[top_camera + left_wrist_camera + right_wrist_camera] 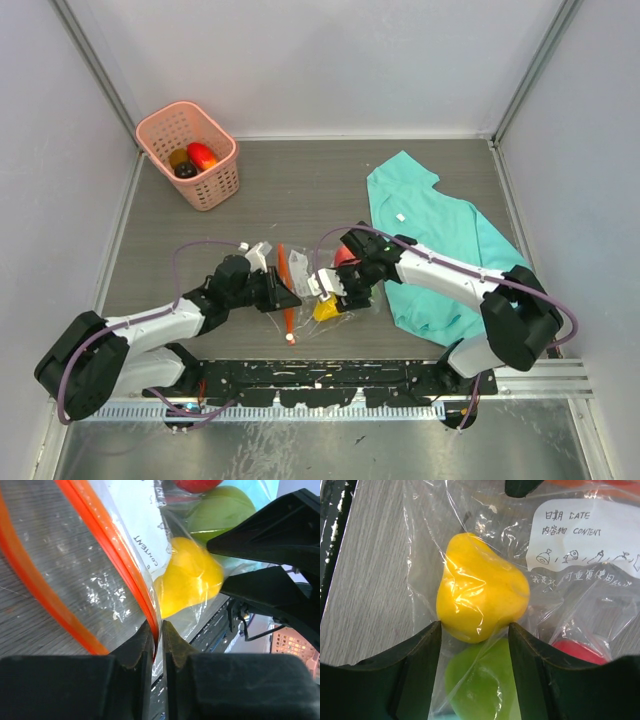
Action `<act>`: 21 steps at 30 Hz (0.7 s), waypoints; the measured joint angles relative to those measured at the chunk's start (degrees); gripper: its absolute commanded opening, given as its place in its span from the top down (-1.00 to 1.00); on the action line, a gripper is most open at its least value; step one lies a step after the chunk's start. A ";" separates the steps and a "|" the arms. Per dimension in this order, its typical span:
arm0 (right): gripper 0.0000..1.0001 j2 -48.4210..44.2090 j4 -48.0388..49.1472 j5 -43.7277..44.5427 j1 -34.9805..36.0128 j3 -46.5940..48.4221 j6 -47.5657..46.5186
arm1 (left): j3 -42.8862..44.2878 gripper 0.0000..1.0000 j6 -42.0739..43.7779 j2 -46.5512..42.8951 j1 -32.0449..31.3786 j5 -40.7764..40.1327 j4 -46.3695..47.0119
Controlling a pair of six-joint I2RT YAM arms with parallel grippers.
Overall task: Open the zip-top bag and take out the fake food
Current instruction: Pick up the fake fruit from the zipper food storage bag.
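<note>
One zip-top bag (305, 285) lies on the surface (300, 190) near the middle, between the two arms. Inside it I count three pieces of the fake food (480, 587): one yellow, one green piece (475, 685) and one red piece (577, 650), the last partly hidden by plastic folds.

The left gripper (156, 630) has its fingers pressed together on the orange zip strip (117, 555). The right gripper (475, 630) has its fingers apart, one on each side of the yellow and green pieces through the plastic. If they squeeze, I cannot tell.

One pink basket (215, 185) at the far left holds more pieces, hard to count. One teal cloth (430, 230) lies at the right.
</note>
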 measured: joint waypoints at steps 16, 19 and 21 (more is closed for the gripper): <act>0.86 3.89 8.28 4.74 -1.18 0.28 14.93 | -2.49 1.00 -5.07 -1.64 0.00 5.73 10.97; 0.96 3.89 9.25 5.35 -3.13 0.42 17.55 | -2.56 1.00 -5.51 -1.64 0.00 6.12 12.68; 0.97 3.89 10.08 5.60 -4.94 0.44 19.15 | -2.56 1.00 -5.49 -1.62 0.00 6.10 13.33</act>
